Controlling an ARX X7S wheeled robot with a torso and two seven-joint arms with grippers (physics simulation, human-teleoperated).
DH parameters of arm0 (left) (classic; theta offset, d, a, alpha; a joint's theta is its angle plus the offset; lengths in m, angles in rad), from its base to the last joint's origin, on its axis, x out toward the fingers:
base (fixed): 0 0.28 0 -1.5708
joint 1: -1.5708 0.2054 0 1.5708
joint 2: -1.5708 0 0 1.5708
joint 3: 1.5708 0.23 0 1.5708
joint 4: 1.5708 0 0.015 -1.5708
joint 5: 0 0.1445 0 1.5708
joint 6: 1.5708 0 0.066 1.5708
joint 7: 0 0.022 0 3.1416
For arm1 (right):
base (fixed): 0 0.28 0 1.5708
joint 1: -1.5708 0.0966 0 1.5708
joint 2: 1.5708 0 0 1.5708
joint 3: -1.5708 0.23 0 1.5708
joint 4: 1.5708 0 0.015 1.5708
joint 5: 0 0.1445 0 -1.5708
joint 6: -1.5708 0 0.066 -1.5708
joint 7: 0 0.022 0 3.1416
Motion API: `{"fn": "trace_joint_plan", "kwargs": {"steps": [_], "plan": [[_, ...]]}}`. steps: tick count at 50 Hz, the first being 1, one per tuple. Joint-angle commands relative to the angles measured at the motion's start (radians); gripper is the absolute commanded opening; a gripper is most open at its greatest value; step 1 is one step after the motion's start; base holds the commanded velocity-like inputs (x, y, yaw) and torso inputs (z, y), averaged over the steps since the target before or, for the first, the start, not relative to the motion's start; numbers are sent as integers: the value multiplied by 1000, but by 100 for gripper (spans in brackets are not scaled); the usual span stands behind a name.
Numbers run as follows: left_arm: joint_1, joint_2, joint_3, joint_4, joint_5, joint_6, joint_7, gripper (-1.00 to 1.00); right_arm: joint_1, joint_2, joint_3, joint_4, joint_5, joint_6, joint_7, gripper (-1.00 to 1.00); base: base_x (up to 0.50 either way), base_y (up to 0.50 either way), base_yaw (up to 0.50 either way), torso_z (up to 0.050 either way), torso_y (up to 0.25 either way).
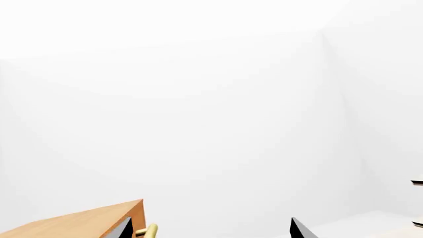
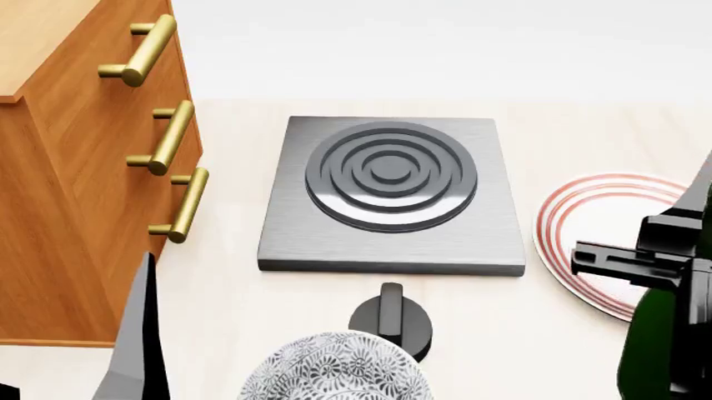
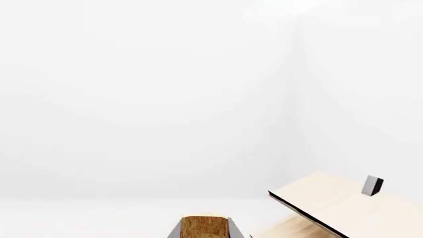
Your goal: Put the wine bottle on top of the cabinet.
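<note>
Nearest your head camera, going left to right, you are looking past the dark blade-like finger of the left gripper (image 2: 139,333), a grey-and-white patterned round bowl (image 2: 333,367) with a black knobbed piece (image 2: 392,321) beside it, and then the tall dark-green glass wine bottle (image 2: 668,354) rising at the right edge. The right gripper (image 2: 656,258) is sitting against the bottle's upper part, and in the right wrist view its fingertips are flanking the tan cork, so you appear to be gripping the bottle near the neck, though the contact itself is hard to confirm. Whether the bottle's base is touching the table you cannot tell; it is hidden below the view. The left gripper is holding nothing visible, and its fingers are standing apart in the left wrist view. Further back, the large reddish-brown wooden drawer cabinet (image 2: 78,167) with brass bar handles is filling the left side, well apart from the bottle, with the square grey hotplate (image 2: 389,196) and the red-ringed white plate (image 2: 601,242) lying between. So only the grasp looks done; you are still facing the lift, the carry across to the left and the setting down on the cabinet's lighter top.
</note>
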Motion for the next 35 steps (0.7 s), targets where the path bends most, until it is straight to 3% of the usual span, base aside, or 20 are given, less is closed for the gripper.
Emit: {"fn": "trace_joint_plan", "kwargs": {"steps": [1, 17, 35], "plan": [[0, 0, -3, 0, -5, -1, 2, 100, 73, -32, -40, -12, -22, 19, -11, -100, 0, 0, 0, 0, 0], [-2, 0, -3, 0, -4, -1, 0, 100, 143, -89, -97, -4, -5, 13, -44, -100, 0, 0, 0, 0, 1], [-1, 0, -5, 0, -10, 0, -3, 100, 194, -97, -89, -99, 140, 40, -115, -100, 0, 0, 0, 0, 1]]}}
